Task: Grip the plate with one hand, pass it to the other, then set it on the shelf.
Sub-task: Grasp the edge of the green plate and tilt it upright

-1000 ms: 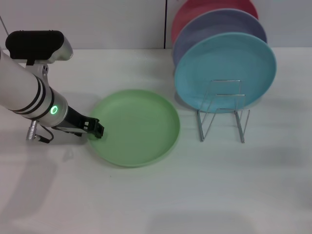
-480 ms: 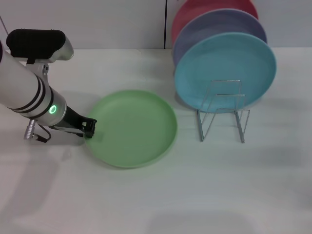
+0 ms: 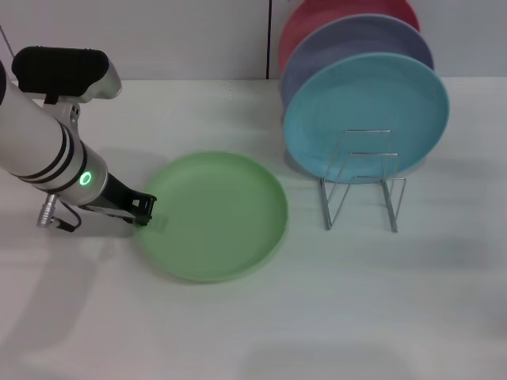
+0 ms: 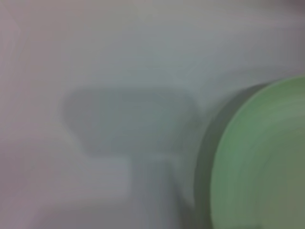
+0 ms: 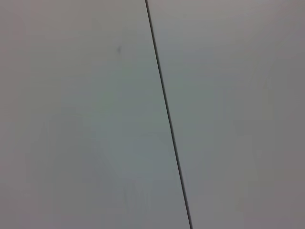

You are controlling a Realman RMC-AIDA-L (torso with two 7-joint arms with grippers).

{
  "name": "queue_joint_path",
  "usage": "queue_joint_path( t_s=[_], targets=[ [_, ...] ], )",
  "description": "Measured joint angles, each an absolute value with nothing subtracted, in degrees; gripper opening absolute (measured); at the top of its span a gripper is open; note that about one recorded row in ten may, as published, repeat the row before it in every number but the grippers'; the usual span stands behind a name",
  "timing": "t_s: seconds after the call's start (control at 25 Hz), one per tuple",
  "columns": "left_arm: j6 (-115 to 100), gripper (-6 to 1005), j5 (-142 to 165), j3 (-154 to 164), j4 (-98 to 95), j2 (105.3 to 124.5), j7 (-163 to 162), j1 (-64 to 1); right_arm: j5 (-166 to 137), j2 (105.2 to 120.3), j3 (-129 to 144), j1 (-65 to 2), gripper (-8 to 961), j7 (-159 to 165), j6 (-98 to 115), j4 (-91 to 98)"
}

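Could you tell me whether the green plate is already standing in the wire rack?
No, the green plate lies flat on the table, well to the left of the wire rack.

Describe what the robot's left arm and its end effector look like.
The left arm is white and cylindrical with black bands, a glowing green ring light and a black block on top. Its end effector is small and black, with a silver fitting and thin cable beneath the wrist.

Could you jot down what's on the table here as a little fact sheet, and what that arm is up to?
Green plate: lying flat on the white table
Left hand: at the green plate's left rim
Right hand: not in view
Wire rack: to the right of the green plate, front slots empty
Turquoise plate: upright, behind the rack's front loops
Lavender plate: upright behind the turquoise one
Red plate: rearmost
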State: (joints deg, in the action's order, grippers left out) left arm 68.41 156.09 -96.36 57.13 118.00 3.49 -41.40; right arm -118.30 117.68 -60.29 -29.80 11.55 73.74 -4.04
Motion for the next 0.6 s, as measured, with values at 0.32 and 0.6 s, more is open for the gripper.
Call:
queue_joint_path(
  t_s=[0.32, 0.6],
  targets=[
    [68.7, 140, 155.7, -97.0, 57.9, 118.07, 5.3, -40.5, -118.3, 117.74, -60.3, -30.0, 454, 11.6, 73.7, -4.0],
    [69.9, 72, 155.3, -98.0, 61.3, 118.13, 7.3, -38.7, -118.3, 117.86, -60.3, -30.0, 453, 11.6, 73.7, -4.0]
  ],
)
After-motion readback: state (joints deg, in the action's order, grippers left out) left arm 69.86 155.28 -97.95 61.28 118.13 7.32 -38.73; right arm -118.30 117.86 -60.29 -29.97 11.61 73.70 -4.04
